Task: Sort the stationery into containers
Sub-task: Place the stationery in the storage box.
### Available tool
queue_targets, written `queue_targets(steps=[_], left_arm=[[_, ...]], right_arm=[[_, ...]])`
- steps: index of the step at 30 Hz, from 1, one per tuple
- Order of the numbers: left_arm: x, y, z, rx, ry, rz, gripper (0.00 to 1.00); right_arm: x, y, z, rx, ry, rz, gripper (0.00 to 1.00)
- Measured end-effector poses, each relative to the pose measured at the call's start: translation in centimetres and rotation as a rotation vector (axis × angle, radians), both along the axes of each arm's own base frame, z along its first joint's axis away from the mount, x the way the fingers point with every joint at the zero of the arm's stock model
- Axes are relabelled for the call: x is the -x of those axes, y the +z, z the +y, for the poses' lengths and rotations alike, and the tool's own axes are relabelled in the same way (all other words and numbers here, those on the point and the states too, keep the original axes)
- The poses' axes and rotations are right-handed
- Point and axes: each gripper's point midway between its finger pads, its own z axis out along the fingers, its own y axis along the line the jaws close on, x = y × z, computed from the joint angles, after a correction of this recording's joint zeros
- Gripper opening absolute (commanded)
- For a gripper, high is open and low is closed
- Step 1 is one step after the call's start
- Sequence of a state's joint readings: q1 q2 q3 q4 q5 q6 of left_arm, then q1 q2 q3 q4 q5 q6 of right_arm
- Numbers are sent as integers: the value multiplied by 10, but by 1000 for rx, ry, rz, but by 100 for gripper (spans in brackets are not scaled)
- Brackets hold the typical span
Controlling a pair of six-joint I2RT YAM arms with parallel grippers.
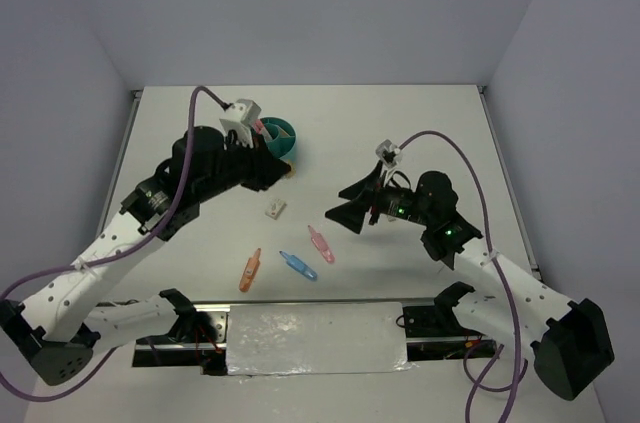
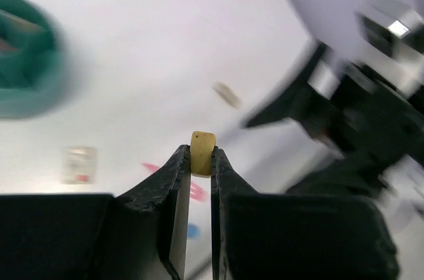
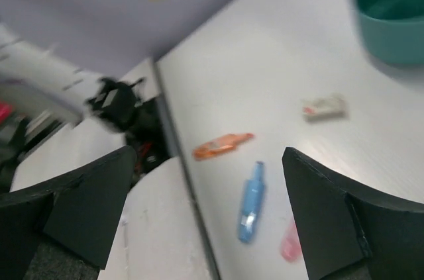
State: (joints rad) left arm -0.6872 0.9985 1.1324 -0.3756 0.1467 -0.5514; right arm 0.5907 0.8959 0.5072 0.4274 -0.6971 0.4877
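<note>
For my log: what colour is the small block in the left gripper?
The small block is yellowish tan; left wrist view.

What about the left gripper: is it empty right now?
No, the left gripper is shut on a tan eraser block, which sits pinched between its fingertips in the left wrist view.

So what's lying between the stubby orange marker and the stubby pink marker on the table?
A stubby blue plastic marker lies between the orange marker and the pink marker. The top external view shows it clearest.
</note>
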Motion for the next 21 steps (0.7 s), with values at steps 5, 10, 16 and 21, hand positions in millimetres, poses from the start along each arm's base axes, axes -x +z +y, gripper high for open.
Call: queue_targets(steps=[5,10,16,21], left_arm=[[-98,-4,82,-233,426,-63,0],[-176,-62,167,-388,605,35,0],[-241,-109,210,-328,563,76,2],[-273,-141,174,-247,384,79,11]], right_arm=[[-51,-39,-44,144,-315,149,100],[-44,-43,-57,170,-356,180,100],[-28,-26,-62,138,-340,133,100],[-19,-27,-68,153,-334,105,100]])
